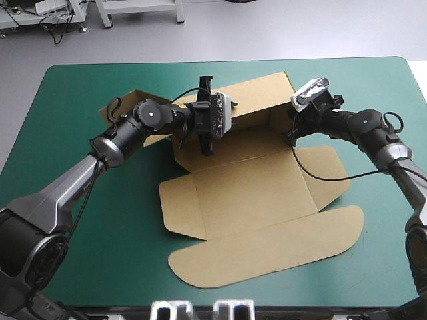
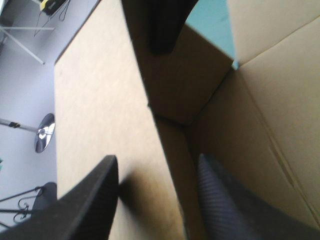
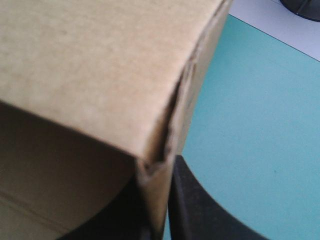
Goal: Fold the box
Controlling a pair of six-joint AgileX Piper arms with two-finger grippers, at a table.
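Observation:
The brown box (image 1: 247, 187) lies mid-table, its base flat and its long rounded lid (image 1: 267, 247) spread toward the near edge. The back wall (image 1: 257, 100) stands raised. My left gripper (image 1: 208, 117) is open at that wall's middle. In the left wrist view the left gripper (image 2: 157, 159) straddles the upright board (image 2: 100, 100), one finger on each side. My right gripper (image 1: 292, 127) is at the wall's right corner. In the right wrist view the right gripper (image 3: 160, 220) is shut on the corner's folded board (image 3: 90, 60).
A side flap (image 1: 130, 100) of the box sticks out behind my left arm. Another flap (image 1: 327, 167) lies flat on the right under my right arm. Teal-green cover (image 1: 80, 200) surrounds the box, also seen as cover (image 3: 250, 125) beside the gripped corner.

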